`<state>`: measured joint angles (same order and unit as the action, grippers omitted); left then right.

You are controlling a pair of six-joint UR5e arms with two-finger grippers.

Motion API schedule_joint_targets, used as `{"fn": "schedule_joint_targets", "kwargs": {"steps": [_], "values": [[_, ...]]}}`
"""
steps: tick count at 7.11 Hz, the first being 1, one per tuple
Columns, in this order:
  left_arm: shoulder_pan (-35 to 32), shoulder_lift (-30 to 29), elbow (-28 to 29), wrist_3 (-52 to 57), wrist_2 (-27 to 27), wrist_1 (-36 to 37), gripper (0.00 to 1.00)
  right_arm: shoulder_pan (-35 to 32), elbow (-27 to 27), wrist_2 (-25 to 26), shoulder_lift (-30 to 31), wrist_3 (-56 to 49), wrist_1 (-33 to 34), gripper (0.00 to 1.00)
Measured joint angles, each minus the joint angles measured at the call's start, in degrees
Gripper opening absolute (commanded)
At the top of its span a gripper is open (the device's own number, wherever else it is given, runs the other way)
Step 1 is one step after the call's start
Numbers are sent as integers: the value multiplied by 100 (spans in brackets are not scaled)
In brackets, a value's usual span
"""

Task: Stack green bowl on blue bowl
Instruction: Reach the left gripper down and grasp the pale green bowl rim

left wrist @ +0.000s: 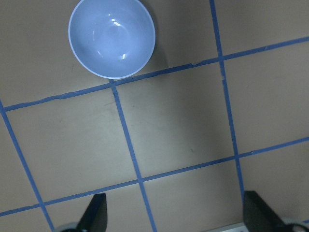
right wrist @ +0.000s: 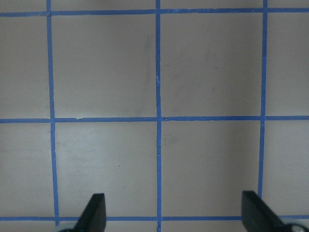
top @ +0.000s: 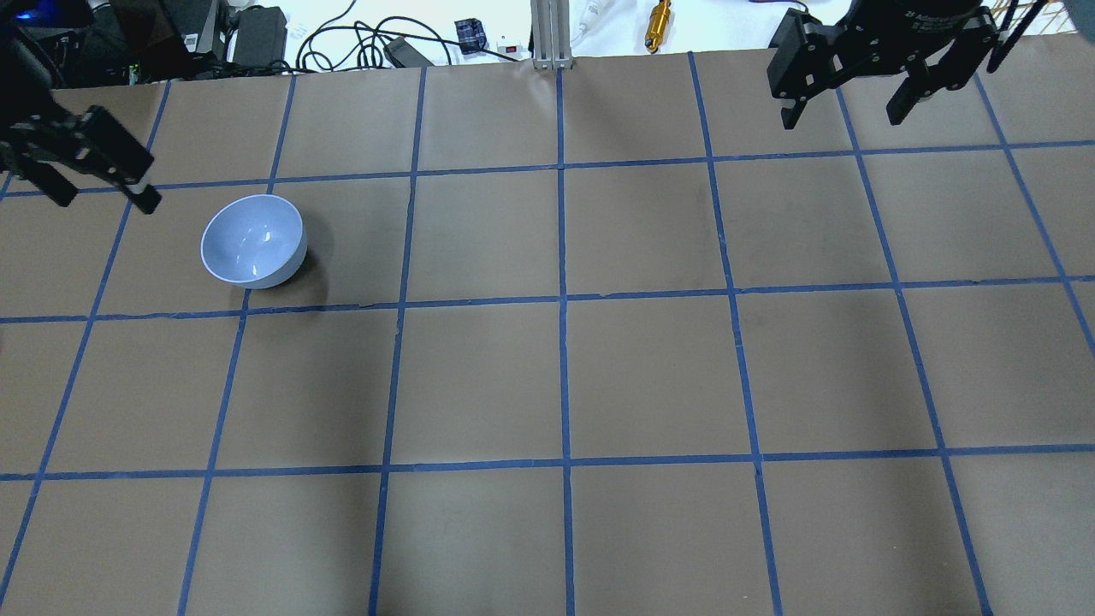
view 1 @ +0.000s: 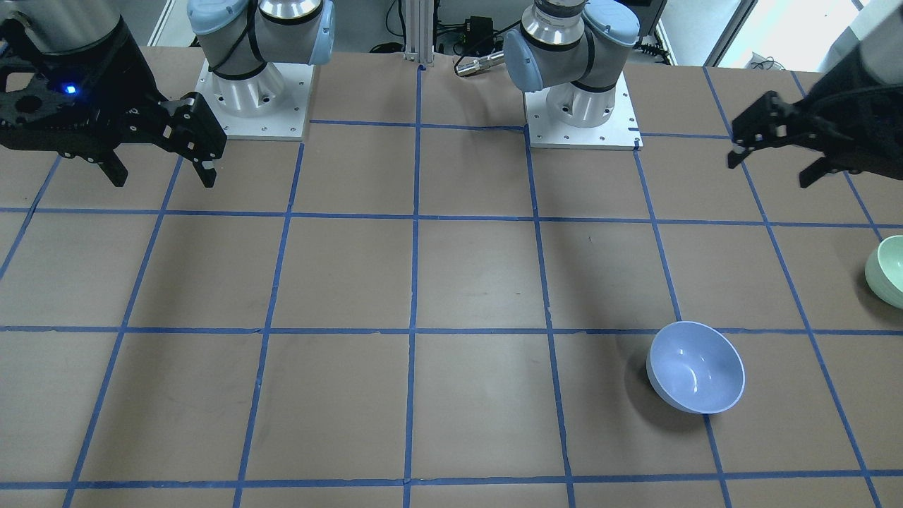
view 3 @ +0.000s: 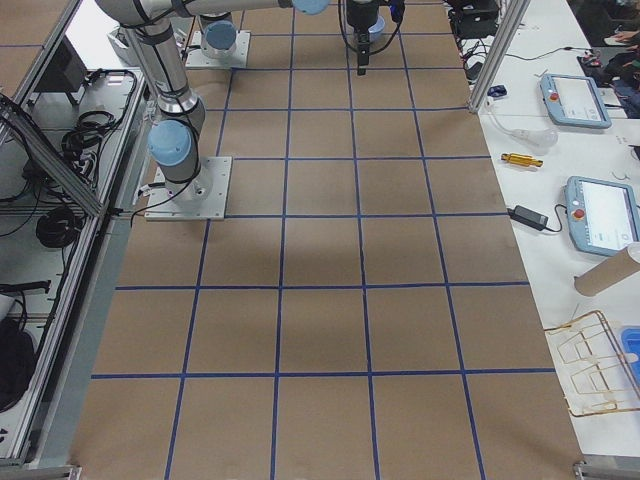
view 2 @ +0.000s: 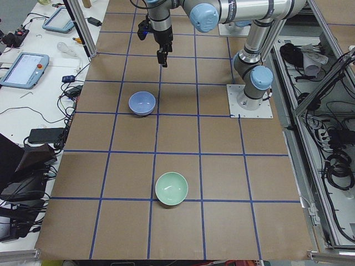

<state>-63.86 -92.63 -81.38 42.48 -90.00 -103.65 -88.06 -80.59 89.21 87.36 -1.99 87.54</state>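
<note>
taped table (view 1: pixel 480 282): green bowl (view 1: pixel 889 271) apart from released left claw (view 1: pixel 772 162); right claw (top: pixel 843 107) released.

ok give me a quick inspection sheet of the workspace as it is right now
surface: table covered in brown paper with a blue tape grid
job's things: blue bowl upright and empty; green bowl upright and empty, set apart from it, nearer the table's left end; not stacked
clutter: nothing seen on the table
grippers: left gripper open, holding nothing, above the table; right gripper open, holding nothing
cables: cables beyond the far edge, off the table
surroundings: teach pendant on the side bench
</note>
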Motion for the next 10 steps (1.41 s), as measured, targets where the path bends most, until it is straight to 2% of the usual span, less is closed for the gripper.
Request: {"fn": "schedule_joint_targets", "kwargs": {"steps": [2,4,8,10], "values": [[1160,-342,-42,2239,-130,319,100,0,3,0,0,-3,0,100],[1949,-903,-145,4402,-313,962,100,0,1,1,0,-3,0,100],[2908,-2016,-814,8854,-744,3620,100,0,0,6,4,-3,0,100],[3361,-2448,-887,10098,-596,4453,98,0,0,2,3,-3,0,100]]}}
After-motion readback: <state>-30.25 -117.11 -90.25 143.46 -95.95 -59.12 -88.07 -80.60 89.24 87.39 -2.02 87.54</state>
